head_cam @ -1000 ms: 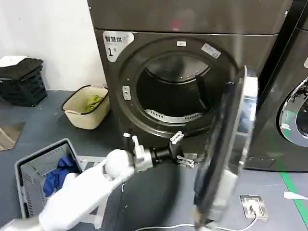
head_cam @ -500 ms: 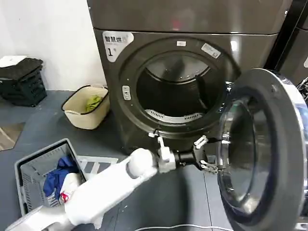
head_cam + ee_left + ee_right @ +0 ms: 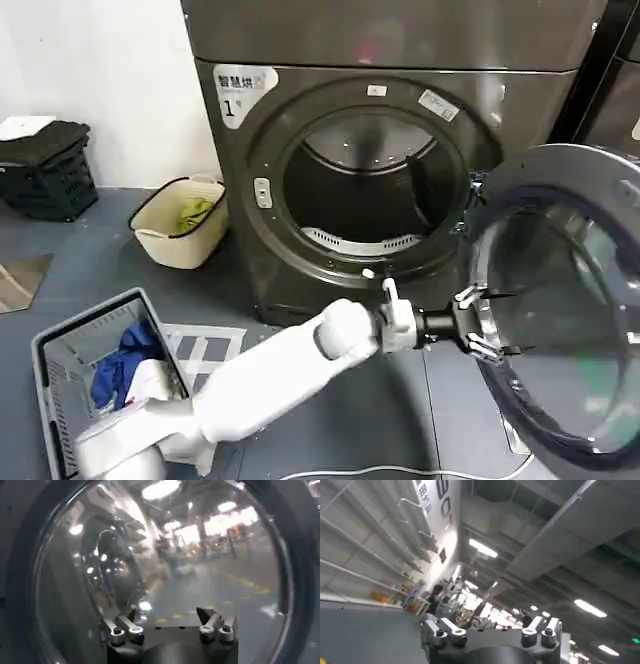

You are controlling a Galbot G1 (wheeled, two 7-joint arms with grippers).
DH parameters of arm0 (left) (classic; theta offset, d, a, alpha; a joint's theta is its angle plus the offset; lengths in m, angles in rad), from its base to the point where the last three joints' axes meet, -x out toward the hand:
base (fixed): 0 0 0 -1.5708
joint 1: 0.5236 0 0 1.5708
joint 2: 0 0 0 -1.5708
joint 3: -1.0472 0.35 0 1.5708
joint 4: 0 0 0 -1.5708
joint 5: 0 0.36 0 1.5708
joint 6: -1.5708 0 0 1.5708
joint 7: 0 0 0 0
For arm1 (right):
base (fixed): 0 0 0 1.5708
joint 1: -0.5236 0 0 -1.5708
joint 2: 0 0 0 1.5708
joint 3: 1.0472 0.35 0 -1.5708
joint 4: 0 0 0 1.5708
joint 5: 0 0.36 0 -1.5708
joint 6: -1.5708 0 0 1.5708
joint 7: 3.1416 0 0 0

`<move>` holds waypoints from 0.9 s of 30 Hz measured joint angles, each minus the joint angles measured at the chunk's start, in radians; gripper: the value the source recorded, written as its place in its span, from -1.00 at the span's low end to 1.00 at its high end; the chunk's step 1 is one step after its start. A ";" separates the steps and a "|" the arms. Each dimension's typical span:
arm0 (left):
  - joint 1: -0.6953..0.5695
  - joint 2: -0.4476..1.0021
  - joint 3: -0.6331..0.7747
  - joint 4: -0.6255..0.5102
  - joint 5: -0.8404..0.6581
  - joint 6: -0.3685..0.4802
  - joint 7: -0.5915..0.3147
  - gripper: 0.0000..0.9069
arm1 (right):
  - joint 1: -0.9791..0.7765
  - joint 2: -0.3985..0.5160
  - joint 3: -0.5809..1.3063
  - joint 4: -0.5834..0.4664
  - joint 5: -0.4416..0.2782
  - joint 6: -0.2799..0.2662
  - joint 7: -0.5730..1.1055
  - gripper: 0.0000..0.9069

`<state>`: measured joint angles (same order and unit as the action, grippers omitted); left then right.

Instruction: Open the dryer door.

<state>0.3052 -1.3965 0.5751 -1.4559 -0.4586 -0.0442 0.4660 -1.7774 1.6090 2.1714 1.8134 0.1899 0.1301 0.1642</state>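
The dryer door (image 3: pixel 560 300), a round porthole with a dark rim and tinted glass, stands swung wide to the right of the grey-brown machine marked "1" (image 3: pixel 235 95). The drum opening (image 3: pixel 365 195) is uncovered. My left gripper (image 3: pixel 480 322) is open at the door's inner face near its left edge, fingers spread and holding nothing. In the left wrist view the door's glass (image 3: pixel 150 545) lies close in front of the left gripper (image 3: pixel 167 614). My right gripper (image 3: pixel 480 622) is open, empty and aimed at a ceiling with lights.
A cream tub (image 3: pixel 180 225) sits on the floor left of the dryer. Closer in at the left is a grey laundry basket (image 3: pixel 100 360) with clothes. Black crates (image 3: pixel 45 165) stand at far left. Another dark machine (image 3: pixel 610 90) is right of the door.
The door has swung from nearly edge-on to wide open on the right. My left arm has reached right with it, the gripper staying at the door's inner side.
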 joint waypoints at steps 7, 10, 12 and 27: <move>-0.038 -0.082 0.008 0.083 -0.006 0.011 -0.008 1.00 | 0.004 0.000 0.015 0.021 -0.005 0.011 0.004 1.00; -0.051 -0.111 0.009 0.112 -0.007 0.013 -0.009 1.00 | 0.007 0.000 0.019 0.026 -0.005 0.010 0.005 1.00; -0.059 -0.129 0.009 0.132 -0.008 0.014 -0.009 1.00 | 0.008 0.000 0.021 0.028 -0.005 0.010 0.005 1.00; -0.083 -0.213 0.004 0.227 -0.013 0.038 -0.010 1.00 | 0.016 0.000 0.026 0.022 -0.009 0.004 0.008 1.00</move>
<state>0.2219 -1.6095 0.5788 -1.2293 -0.4714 -0.0062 0.4564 -1.7615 1.6091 2.1978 1.8350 0.1812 0.1342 0.1722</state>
